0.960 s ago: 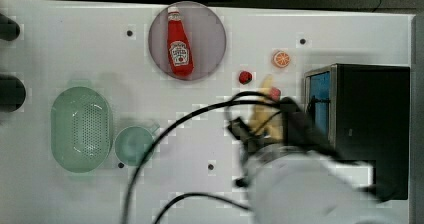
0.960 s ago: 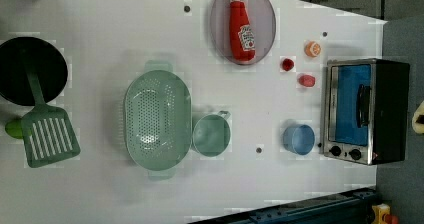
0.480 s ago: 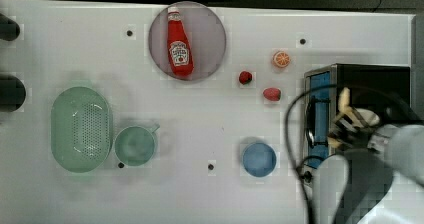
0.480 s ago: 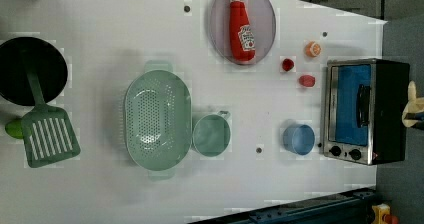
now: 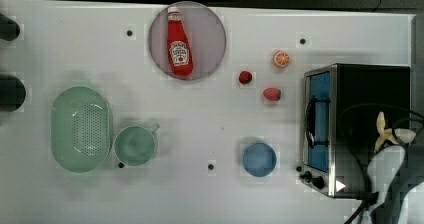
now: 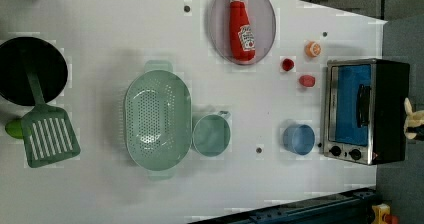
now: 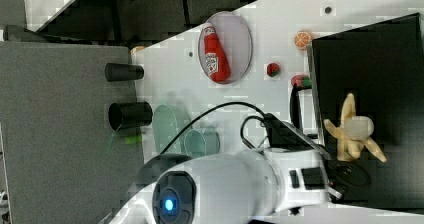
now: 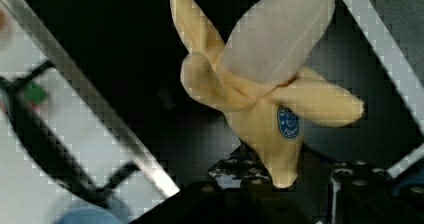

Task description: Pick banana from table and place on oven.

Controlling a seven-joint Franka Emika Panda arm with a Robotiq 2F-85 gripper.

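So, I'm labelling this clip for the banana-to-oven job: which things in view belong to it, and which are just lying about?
Part of the job:
banana, over the oven top, with the end effector
oven
table

Just lying about:
ketchup bottle on its plate
orange slice
two strawberries
blue bowl
green cup
green colander
spatula
black pan

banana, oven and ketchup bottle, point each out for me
banana (image 7: 348, 129): right view, yellow peel beside the pale tip.
oven (image 5: 320, 125): top view, blue glass door.
ketchup bottle (image 5: 179, 51): top view, label.
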